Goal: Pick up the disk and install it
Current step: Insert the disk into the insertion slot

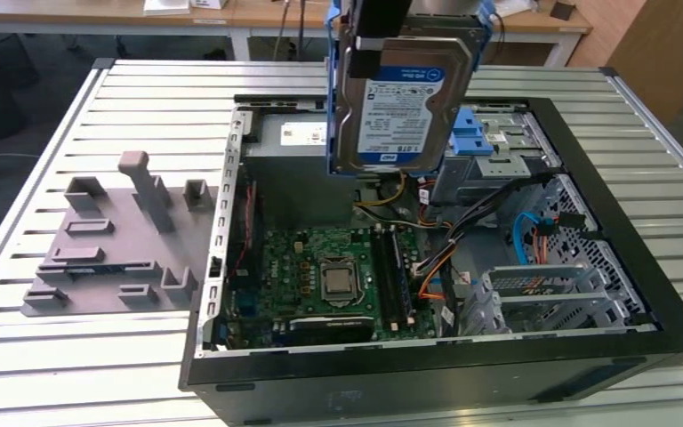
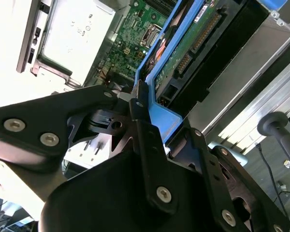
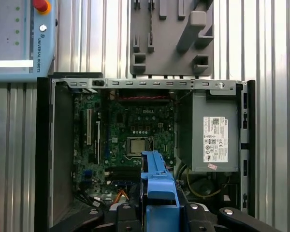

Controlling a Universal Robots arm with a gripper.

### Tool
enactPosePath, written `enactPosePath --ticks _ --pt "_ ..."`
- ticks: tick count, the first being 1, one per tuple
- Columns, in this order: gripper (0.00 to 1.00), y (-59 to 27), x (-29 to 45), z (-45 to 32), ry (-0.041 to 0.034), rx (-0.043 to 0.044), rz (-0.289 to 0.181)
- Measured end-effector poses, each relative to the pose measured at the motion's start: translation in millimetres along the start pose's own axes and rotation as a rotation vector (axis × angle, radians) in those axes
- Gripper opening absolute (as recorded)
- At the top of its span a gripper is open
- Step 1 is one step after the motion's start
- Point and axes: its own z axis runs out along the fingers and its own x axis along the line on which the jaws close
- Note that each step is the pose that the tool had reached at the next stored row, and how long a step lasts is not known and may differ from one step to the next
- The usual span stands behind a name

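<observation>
You are holding the gripper (image 2: 135, 104) above the open computer case (image 1: 626, 356), wrist pointing downward; its fingers (image 2: 147, 145) are clenching the blue bracket (image 3: 157, 186) of the disk (image 1: 398, 107); the disk is hanging upright, clear of the case, label facing the exterior view; the grey stand (image 1: 116, 240) is sitting beside the case.

Tally for your log. You have one desk (image 1: 68, 374), one open computer case (image 1: 437, 382) and one grey stand (image 1: 92, 276). In the case you can count one motherboard (image 1: 300, 258), one processor socket (image 1: 339, 280), one grey power-supply box (image 3: 215, 135). One disk (image 1: 404, 107), with one blue bracket (image 3: 157, 183). One teach pendant (image 3: 14, 38) in the first wrist view.
</observation>
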Motion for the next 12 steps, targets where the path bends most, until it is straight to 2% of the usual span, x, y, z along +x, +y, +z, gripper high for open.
enactPosePath --ticks 12 --pt "0.36 -8.0 14.1 1.9 0.0000 0.0000 0.000"
